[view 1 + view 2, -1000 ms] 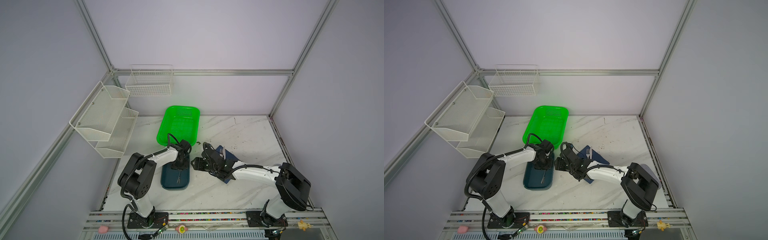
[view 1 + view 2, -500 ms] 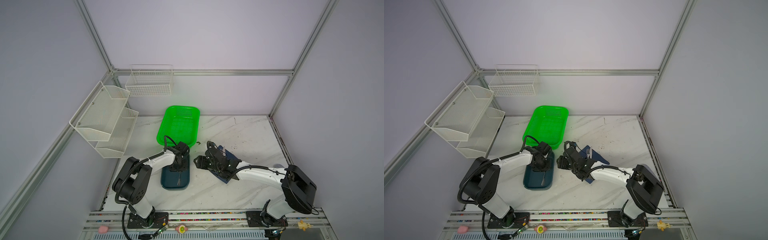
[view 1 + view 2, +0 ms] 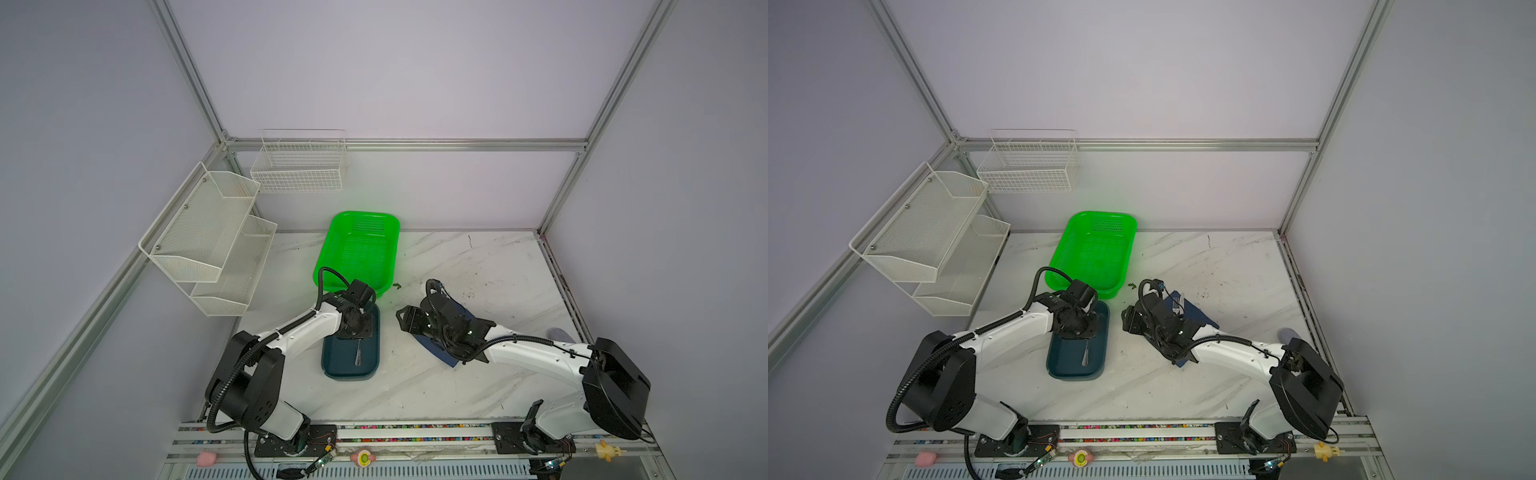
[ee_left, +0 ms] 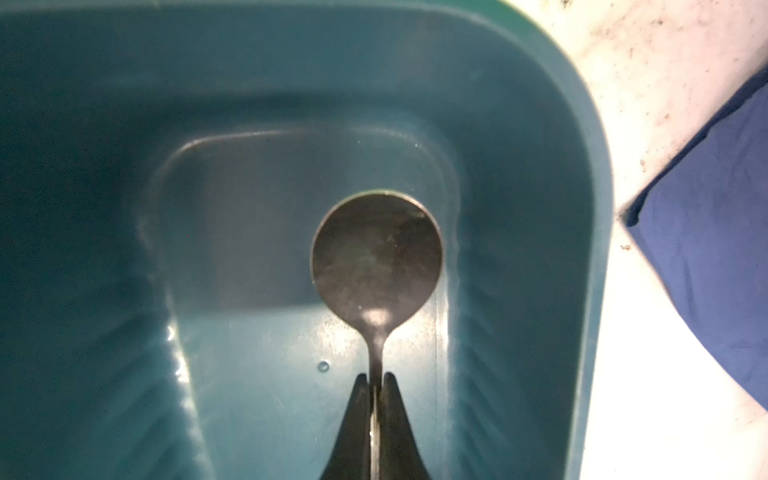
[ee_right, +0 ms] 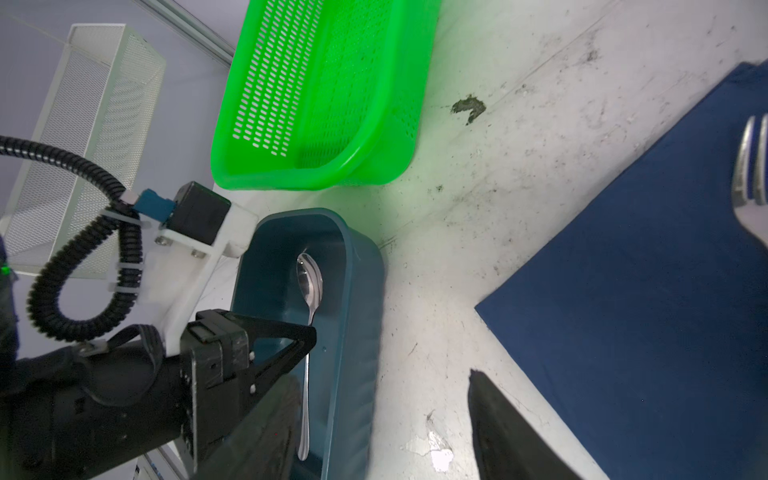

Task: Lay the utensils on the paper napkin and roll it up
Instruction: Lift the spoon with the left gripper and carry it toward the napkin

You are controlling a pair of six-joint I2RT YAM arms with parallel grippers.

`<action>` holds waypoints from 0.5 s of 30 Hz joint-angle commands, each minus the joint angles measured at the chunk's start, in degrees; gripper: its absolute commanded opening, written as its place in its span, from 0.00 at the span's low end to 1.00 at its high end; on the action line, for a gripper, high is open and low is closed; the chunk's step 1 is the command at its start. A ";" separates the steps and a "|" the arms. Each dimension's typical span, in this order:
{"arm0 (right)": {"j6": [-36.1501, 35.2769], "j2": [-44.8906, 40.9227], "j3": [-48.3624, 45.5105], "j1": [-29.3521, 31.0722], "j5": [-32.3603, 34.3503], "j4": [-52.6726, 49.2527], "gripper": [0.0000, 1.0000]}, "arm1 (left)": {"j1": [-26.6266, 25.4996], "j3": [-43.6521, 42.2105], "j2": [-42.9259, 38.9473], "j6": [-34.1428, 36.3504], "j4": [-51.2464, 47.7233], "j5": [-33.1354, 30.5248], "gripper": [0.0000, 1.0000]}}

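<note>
We see a spoon (image 4: 376, 266) of shiny, faintly scuffed metal, a tray (image 4: 519, 166) of smooth glossy teal plastic, a napkin (image 5: 623, 311) matt and soft, a basket (image 5: 324, 104) of perforated green plastic, a marbled, smudged surface (image 5: 498, 166)

Left arm (image 3: 249, 382) elbow drops lower left in both top views; left gripper (image 3: 358, 337) rises slightly. Right arm (image 3: 615, 395) elbow swings lower right.
</note>
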 commanded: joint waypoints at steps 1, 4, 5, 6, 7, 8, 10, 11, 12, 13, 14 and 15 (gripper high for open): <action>1.92 -1.05 -0.89 -0.53 1.24 -0.89 0.67 | 0.12 1.81 -2.52 -1.06 -1.56 3.35 0.00; 2.59 -0.39 -0.79 -1.26 -0.19 -1.23 0.67 | 0.15 1.32 -3.97 -1.43 -2.54 2.91 0.00; 2.65 -0.21 -0.75 -1.48 -0.67 -1.17 0.67 | 0.15 1.49 -4.39 -1.43 -3.11 2.15 0.00; 2.60 0.00 -0.63 -1.58 -0.86 -1.22 0.67 | 0.15 1.93 -4.86 -1.30 -3.93 1.59 0.00; 2.57 0.16 -0.52 -1.67 -1.14 -1.28 0.67 | 0.14 2.52 -5.26 -1.07 -4.66 1.26 0.00; 2.54 0.19 -0.44 -1.78 -1.37 -1.37 0.67 | 0.09 3.15 -5.39 -0.73 -5.16 1.30 0.00; 2.57 -0.05 -0.29 -2.07 -1.44 -1.65 0.67 | 0.13 4.13 -7.43 -0.15 -5.53 2.27 0.00; 2.56 -0.23 -0.27 -2.27 -1.42 -1.88 0.67 | 0.13 4.61 -7.92 0.04 -5.58 2.71 0.00; 2.59 -0.41 -0.18 -2.32 -1.09 -2.43 0.67 | 0.07 5.18 -8.26 0.15 -5.80 3.41 0.00; 2.56 -0.52 -0.09 -2.47 -0.69 -3.12 0.67 | 0.06 5.71 -8.46 0.31 -5.86 4.27 0.00; 2.51 -0.75 -0.09 -2.68 -0.58 -3.53 0.67 | 0.06 6.25 -8.56 0.48 -5.90 5.22 0.00; 2.53 -1.02 -0.09 -2.98 -0.78 -3.81 0.67 | -0.02 6.75 -8.70 0.61 -5.91 6.31 0.00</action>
